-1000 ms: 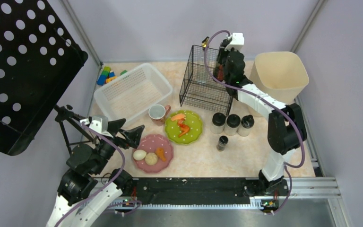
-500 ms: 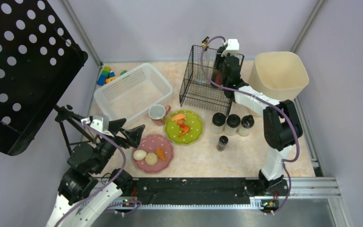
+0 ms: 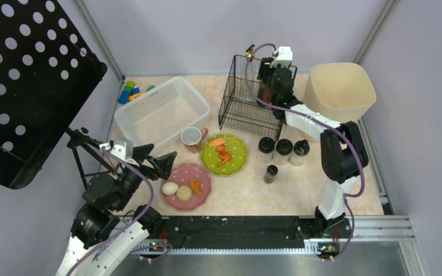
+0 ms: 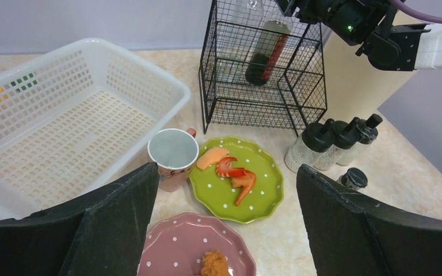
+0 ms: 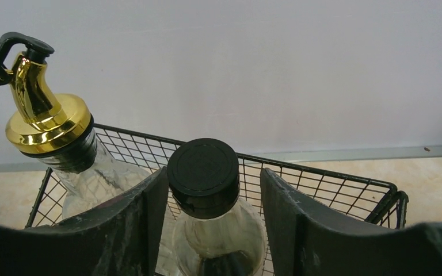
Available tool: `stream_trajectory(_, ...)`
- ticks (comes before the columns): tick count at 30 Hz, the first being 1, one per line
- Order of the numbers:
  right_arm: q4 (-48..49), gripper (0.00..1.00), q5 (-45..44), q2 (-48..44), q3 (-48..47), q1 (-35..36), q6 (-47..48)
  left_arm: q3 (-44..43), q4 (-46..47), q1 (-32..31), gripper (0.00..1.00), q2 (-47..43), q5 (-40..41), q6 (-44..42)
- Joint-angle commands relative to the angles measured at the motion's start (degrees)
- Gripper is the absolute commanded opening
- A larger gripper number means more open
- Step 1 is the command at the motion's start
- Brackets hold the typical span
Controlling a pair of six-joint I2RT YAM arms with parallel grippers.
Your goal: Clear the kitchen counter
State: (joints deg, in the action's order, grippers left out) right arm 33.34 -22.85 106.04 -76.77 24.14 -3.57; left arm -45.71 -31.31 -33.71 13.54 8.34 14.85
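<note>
My left fingers (image 4: 121, 218) are spread wide with nothing between them. They hover above the near-left side of the green plate (image 3: 224, 154), over the edge of the pink plate (image 3: 187, 184). That pink plate sits just beside the green plate on its near-left and carries a pale egg (image 3: 170, 188), a beige lump and an orange fried piece.

Near-right of the green plate stands a small dark jar (image 3: 271, 173). Directly right of the plate is a row of three black-capped shakers (image 3: 282, 150). The green plate itself holds a pinkish slice and some red-orange pieces. A mug (image 3: 192, 138) stands just at its left edge.

Beyond the green plate to the left lies the white basket (image 3: 161, 109), with coloured blocks (image 3: 131, 92) behind it. Straight beyond the plate stands the black wire basket (image 3: 247, 100). There my right fingers (image 5: 288, 224) reach level on either side of a black-capped bottle (image 5: 204, 172), which leans inside the wire basket. I cannot tell whether they pinch it or merely flank it. A gold-spouted bottle (image 5: 52, 123) stands beside it in the same basket.

Far right of the green plate stands a beige bin (image 3: 339, 92).

The desk (image 3: 299, 190), marbled beige-pink, lies beneath the green plate and everything around it.
</note>
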Motion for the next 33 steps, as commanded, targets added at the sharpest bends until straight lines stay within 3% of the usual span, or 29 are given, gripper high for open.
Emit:
stream_trajectory(1,1.9,0.61,-0.5,-4.8,-2.0,0.4,-0.2,0.0,1.8,0.4,0.94,0.5,-0.7,-0.5)
stream_trajectory(3,0.0,0.64,0.0,-6.5,-2.5,0.6,-0.1,0.0,1.7,0.5,0.94,0.5,-0.8,-0.5)
stream_trajectory(5,-2.6,0.73,-0.1,-8.5,-3.2,0.8,-0.2,0.0,1.8,0.5,0.94,0.5,-0.9,-0.5)
stream_trajectory(9,-6.9,0.75,-1.2,-13.6,-1.9,1.3,-0.5,-0.1,1.7,0.5,0.94,0.4,-1.0,-0.4)
stream_trajectory(16,-15.4,0.76,-1.3,-25.8,4.4,1.9,-2.2,-0.1,1.9,0.5,0.94,-0.1,-1.1,-0.3)
stream_trajectory(24,-39.5,0.76,3.8,-38.6,8.3,2.1,-8.4,-0.1,1.9,0.6,0.94,0.0,-1.1,-0.1)
stream_trajectory(33,-53.9,0.74,3.2,-50.3,14.9,2.1,-13.7,-0.2,1.7,0.6,0.94,-0.2,-1.3,0.0)
